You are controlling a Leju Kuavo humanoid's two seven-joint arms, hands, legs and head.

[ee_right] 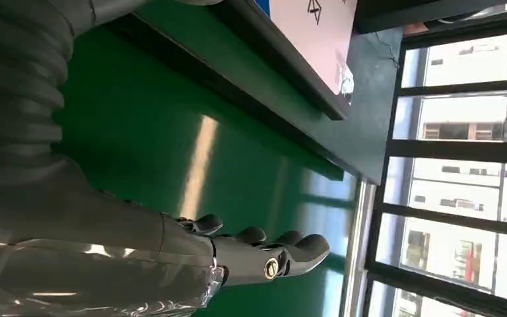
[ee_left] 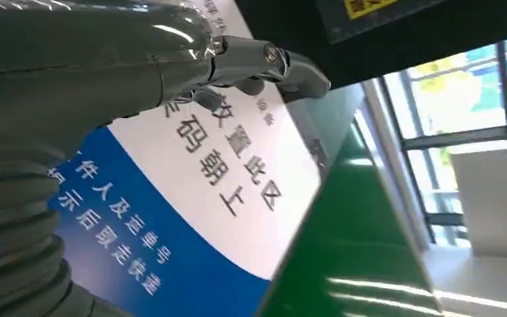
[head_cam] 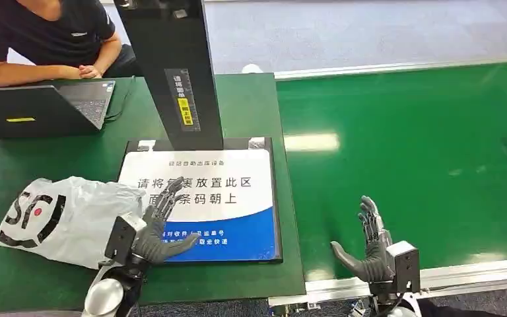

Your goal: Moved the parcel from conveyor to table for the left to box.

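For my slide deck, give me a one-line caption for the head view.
Left robot hand open over the scanner mat, white parcel beside it; right robot hand open above the green conveyor.

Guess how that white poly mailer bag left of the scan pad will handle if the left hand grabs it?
The white bag is wrinkled and slumped flat on the table, so it is probably floppy and will sag from a grip. Its glossy film looks slippery. It lies low, so likely light. The left hand is open beside it.

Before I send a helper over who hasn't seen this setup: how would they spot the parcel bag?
Start at the dark green table left of the conveyor belt. Left of the blue-and-white sign lies the parcel bag, beside the left robot hand. It is the only crinkled, soft white thing with bold black lettering.
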